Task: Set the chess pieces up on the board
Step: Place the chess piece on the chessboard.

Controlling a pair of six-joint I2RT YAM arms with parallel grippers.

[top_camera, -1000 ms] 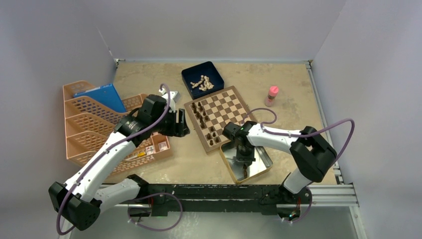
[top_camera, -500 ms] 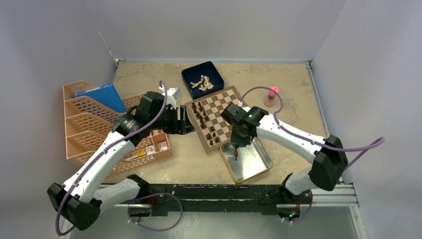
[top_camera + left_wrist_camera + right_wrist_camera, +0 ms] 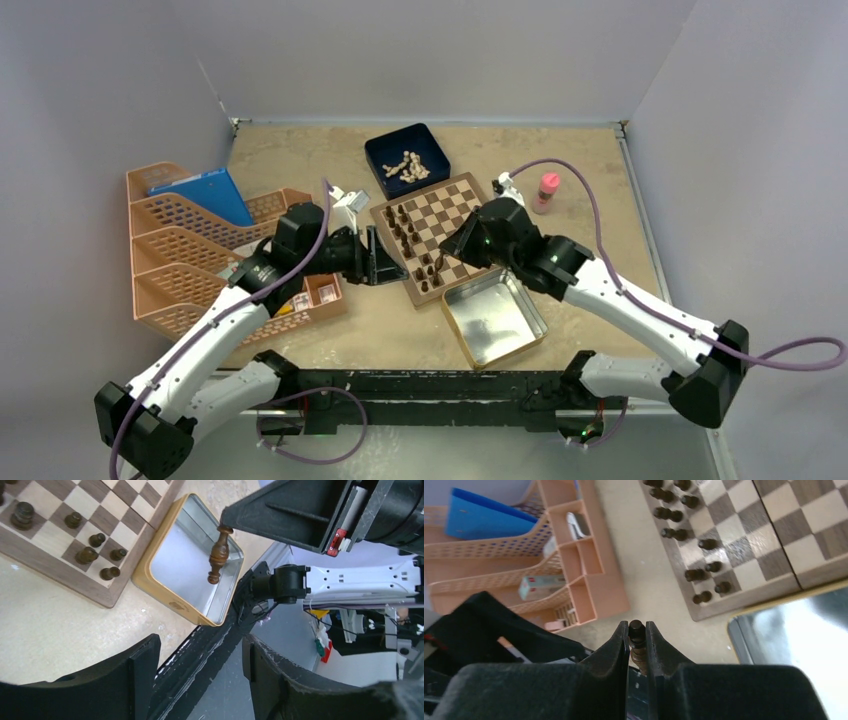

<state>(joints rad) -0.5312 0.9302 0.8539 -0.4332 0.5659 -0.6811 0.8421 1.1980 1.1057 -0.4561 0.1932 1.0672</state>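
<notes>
The board (image 3: 452, 222) lies mid-table, with several dark chess pieces (image 3: 408, 232) standing along its left side. My right gripper (image 3: 444, 257) hovers over the board's near-left corner, shut on one dark brown piece (image 3: 636, 632). In the left wrist view that piece (image 3: 218, 555) hangs upright from the right gripper's fingers above the tin. My left gripper (image 3: 388, 270) is open just left of the board, well above the table, and its fingers (image 3: 142, 672) hold nothing. More pieces (image 3: 696, 573) show on the board (image 3: 744, 540) ahead of the right gripper.
A shiny silver tin (image 3: 520, 340) sits against the board's near edge. A dark blue box (image 3: 378, 152) with cream chessmen stands behind the board. A pink bottle (image 3: 547, 192) is at the right, and orange organiser trays (image 3: 185, 262) with a blue folder at the left.
My right gripper rose out of the tin with the dark piece and swung up and left over the board's near corner. My left gripper edged right toward the board.
</notes>
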